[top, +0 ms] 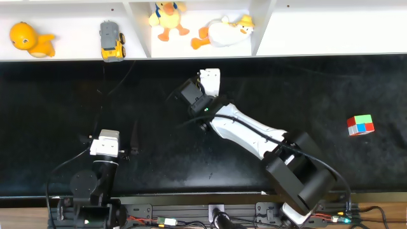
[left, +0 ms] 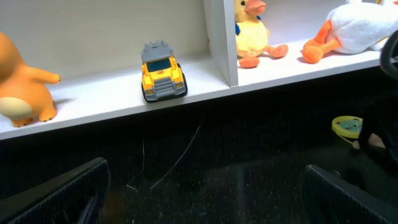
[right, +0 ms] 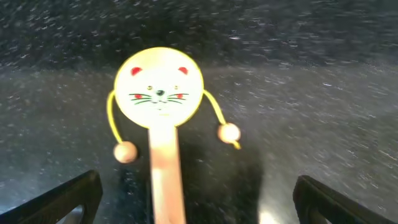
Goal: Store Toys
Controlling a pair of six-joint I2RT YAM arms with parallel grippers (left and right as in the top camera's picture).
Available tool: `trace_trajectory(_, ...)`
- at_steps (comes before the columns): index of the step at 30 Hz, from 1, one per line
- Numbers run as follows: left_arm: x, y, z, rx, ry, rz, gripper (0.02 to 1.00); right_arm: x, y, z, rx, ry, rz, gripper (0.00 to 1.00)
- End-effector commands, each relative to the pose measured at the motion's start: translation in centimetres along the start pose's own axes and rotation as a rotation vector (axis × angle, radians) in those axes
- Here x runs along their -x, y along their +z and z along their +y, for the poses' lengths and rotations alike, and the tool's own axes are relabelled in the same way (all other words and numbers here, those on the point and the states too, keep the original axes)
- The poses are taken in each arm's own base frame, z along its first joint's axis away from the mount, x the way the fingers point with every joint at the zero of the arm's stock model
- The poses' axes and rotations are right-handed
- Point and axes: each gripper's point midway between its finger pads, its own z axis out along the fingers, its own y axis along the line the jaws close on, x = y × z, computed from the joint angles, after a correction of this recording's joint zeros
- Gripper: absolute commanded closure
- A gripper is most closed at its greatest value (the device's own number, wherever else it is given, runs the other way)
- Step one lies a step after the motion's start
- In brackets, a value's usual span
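Rattle flat on the table, mid-scene, just near of the shelf. Right gripper hangs over it, jaws spread either side of the handle; lined up, I judge, to pinch the stick rather than the round head. Left gripper at near left, jaws spread, holding nothing, out of the way. Shelf on far edge: left bay holds orange toy and truck; middle bay, yellow duck and white duck. Cube on table at right, well apart

wooden rattle drum, plush duck
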Motion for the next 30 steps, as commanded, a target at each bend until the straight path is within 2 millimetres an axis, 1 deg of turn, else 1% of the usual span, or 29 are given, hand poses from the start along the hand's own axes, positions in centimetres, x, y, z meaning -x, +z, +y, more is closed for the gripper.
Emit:
trace_trajectory(1, 0.1, -0.1, -0.3, -0.014, -0.007, -0.007, 0.020, -0.5, 0.5, 1.8, 0.086, -0.065, 0.064, 0.005)
trace_trajectory(5, 0.1, -0.1, -0.3, -0.014, -0.007, -0.007, 0.020, -1.2, 1.0, 1.9, 0.089, -0.072, 0.090, 0.003)
trace_trajectory(8, 0.1, -0.1, -0.3, -0.014, -0.007, -0.007, 0.020, -1.5, 1.3, 1.9, 0.086, -0.076, 0.097, 0.062)
trace_trajectory(10, 0.1, -0.1, -0.3, -0.014, -0.007, -0.007, 0.020, -1.5, 1.4, 1.9, 0.084, -0.077, 0.099, 0.154)
trace_trajectory(11, 0.1, -0.1, -0.3, -0.014, -0.007, -0.007, 0.020, -1.6, 1.4, 1.9, 0.083, -0.079, 0.100, 0.163)
trace_trajectory(12, 0.1, -0.1, -0.3, -0.014, -0.007, -0.007, 0.023, -1.6, 1.5, 1.8, 0.082, -0.079, 0.101, 0.200)
trace_trajectory(13, 0.1, -0.1, -0.3, -0.014, -0.007, -0.007, 0.020, -1.6, 1.5, 1.8, 0.081, -0.079, 0.103, 0.270)
trace_trajectory(14, 0.1, -0.1, -0.3, -0.014, -0.007, -0.007, 0.020, -1.7, 1.6, 1.8, 0.080, -0.080, 0.104, 0.362)
trace_trajectory(15, 0.1, -0.1, -0.3, -0.014, -0.007, -0.007, 0.023, -1.7, 1.6, 1.8, 0.079, -0.080, 0.105, 0.516)
trace_trajectory(16, 0.1, -0.1, -0.3, -0.014, -0.007, -0.007, 0.020, -1.8, 1.7, 1.8, 0.079, -0.081, 0.106, 0.606)
trace_trajectory(17, 0.1, -0.1, -0.3, -0.014, -0.007, -0.007, 0.020, -1.8, 1.7, 1.8, 0.078, -0.082, 0.107, 0.638)
trace_trajectory(19, 0.1, -0.1, -0.3, -0.014, -0.007, -0.007, 0.020, -1.9, 1.7, 1.8, 0.077, -0.082, 0.108, 0.647)
trace_trajectory(22, 0.1, -0.1, -0.3, -0.014, -0.007, -0.007, 0.020, -1.8, 1.7, 1.8, 0.077, -0.082, 0.108, 0.757)
trace_trajectory(23, 0.1, -0.1, -0.3, -0.014, -0.007, -0.007, 0.020, -1.9, 1.7, 1.8, 0.077, -0.082, 0.108, 0.820)
trace_trajectory(24, 0.1, -0.1, -0.3, -0.014, -0.007, -0.007, 0.020, -1.9, 1.7, 1.8, 0.077, -0.082, 0.108, 0.862)
trace_trajectory(26, 0.1, -0.1, -0.3, -0.014, -0.007, -0.007, 0.020, -1.7, 1.6, 1.8, 0.078, -0.081, 0.106, 0.930)
trace_trajectory(27, 0.1, -0.1, -0.3, -0.014, -0.007, -0.007, 0.020, -1.7, 1.5, 1.7, 0.079, -0.083, 0.105, 0.950)
trace_trajectory(30, 0.1, -0.1, -0.3, -0.014, -0.007, -0.007, 0.020, -1.6, 1.1, 0.8, 0.062, -0.086, 0.120, 0.958)
